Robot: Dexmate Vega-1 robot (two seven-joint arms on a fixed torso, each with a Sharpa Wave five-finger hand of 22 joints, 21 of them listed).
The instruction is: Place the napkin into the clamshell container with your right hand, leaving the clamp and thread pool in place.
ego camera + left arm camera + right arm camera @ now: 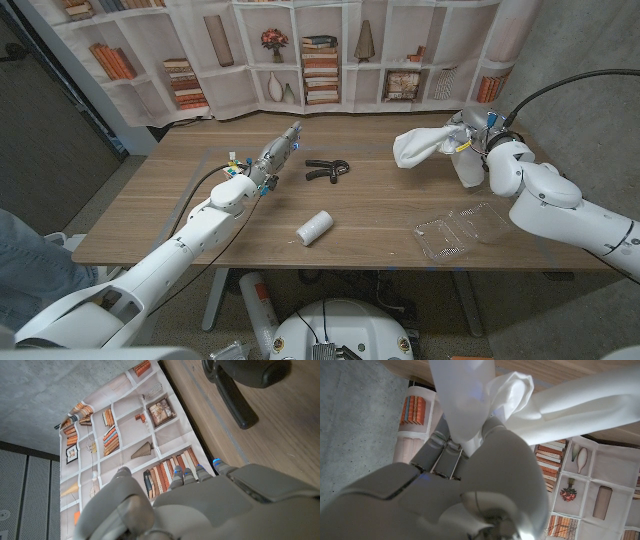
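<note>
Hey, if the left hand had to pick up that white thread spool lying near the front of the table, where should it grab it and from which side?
Grip the thread spool across its round middle, coming down from above. It lies on its side on the table, angled, with bare wood all around, so fingers could probably close on its curved flanks. The left hand waits behind it, holding nothing.

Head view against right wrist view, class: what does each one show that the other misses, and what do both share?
Head view alone: the clear clamshell container open near the table's front edge, the black clamp, the white thread spool lying on its side, and the left hand over the table, holding nothing. Right wrist view alone: the napkin's folds bunched tight between the fingers. Both: the right hand gripping the white napkin, with the bookshelf backdrop behind.
</note>
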